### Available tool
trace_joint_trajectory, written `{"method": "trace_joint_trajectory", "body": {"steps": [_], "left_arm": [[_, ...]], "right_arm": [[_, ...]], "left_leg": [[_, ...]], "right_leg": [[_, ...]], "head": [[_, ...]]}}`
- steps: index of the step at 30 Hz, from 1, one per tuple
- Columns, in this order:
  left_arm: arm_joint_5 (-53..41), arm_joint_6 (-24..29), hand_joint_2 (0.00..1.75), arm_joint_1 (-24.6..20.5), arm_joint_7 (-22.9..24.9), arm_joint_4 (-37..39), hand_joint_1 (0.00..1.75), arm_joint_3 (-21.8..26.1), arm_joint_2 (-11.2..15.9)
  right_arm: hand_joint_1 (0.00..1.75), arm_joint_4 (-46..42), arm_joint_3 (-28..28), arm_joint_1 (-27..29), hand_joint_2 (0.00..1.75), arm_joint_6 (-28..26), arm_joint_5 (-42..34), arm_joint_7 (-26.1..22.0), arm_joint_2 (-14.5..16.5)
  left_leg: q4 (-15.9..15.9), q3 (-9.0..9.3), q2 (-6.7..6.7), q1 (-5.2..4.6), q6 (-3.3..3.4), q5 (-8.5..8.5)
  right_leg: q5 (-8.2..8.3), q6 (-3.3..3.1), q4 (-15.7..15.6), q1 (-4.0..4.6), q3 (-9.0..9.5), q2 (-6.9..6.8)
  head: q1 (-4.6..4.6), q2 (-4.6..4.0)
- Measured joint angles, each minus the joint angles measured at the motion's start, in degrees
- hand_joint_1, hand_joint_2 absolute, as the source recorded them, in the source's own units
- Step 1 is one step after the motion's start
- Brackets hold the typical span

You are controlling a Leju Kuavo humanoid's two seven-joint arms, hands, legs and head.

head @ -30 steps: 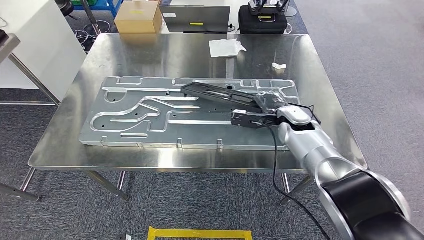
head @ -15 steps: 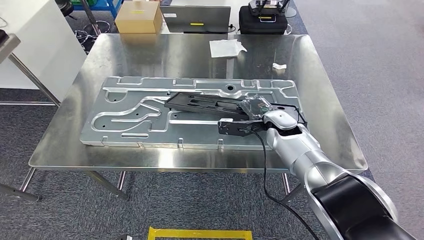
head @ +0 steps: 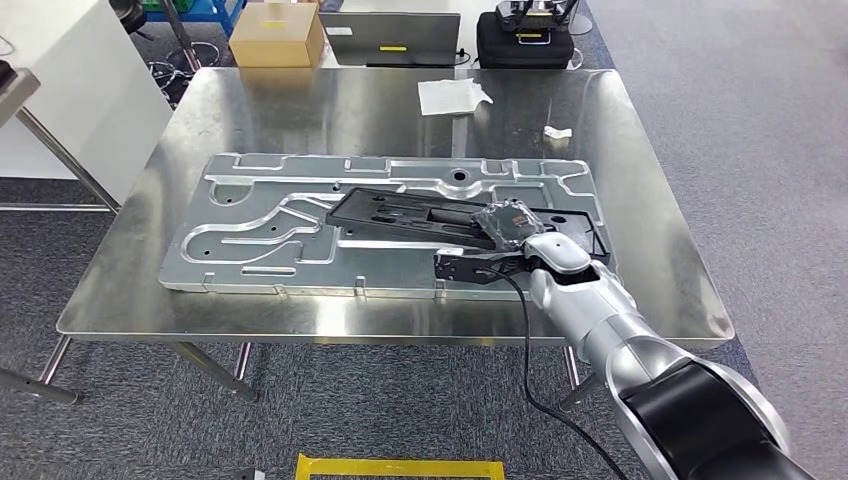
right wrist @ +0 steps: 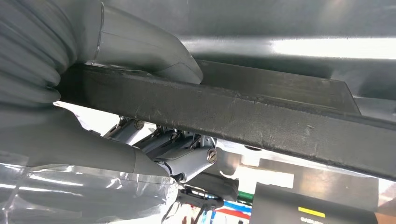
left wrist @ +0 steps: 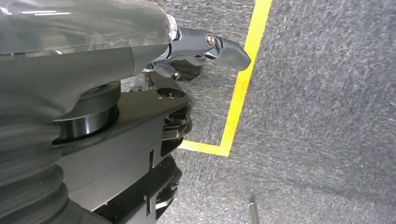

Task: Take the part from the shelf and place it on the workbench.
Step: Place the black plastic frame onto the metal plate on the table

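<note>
Currently right hand (head: 512,222) grips flat black part (head: 400,212) over ribbed metal plate (head: 260,225).

The right hand (head: 508,222) covers the middle of the black part (head: 400,212), so where its fingers meet the part stays hidden in the head view. In the right wrist view the part (right wrist: 261,116) runs out of the picture at 3 o'clock. At 12 o'clock, the cardboard box (head: 278,32) and black case (head: 527,38) are cut off.
</note>
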Motion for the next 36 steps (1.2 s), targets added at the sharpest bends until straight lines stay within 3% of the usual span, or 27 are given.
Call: {"method": "trace_joint_trajectory", "body": {"steps": [14, 23, 36], "left_arm": [[-1.57, 0.65, 1.75, -0.01, -2.74, 0.00, 0.00, -1.21, 0.01], [-7.78, 8.33, 1.75, -0.73, -6.20, 0.00, 0.00, -4.00, 0.28], [-8.31, 9.84, 1.75, -1.09, -4.96, 0.00, 0.00, -5.28, 0.90]], "right_arm": [[1.75, -1.88, 0.36, 2.03, 1.75, -4.61, -1.01, 0.39, -0.45], [1.75, -2.86, 0.37, 3.13, 1.75, -5.32, -1.16, 0.36, -1.25], [1.75, -3.17, 0.37, 3.46, 1.75, -5.38, -1.16, 0.33, -1.61]], "left_leg": [[0.00, 0.08, 0.02, 0.00, 0.00, 0.00], [0.00, 0.09, -0.02, -0.01, 0.00, 0.00], [0.02, 0.12, -0.03, -0.01, 0.00, 0.00]], "right_leg": [[0.00, 0.00, 0.00, 0.00, 0.07, 0.01], [0.00, 0.00, -0.01, 0.00, 0.10, -0.02], [0.00, 0.01, -0.01, 0.00, 0.16, -0.02]], "head": [[0.00, 0.00], [0.00, 0.00], [0.00, 0.00]]}}
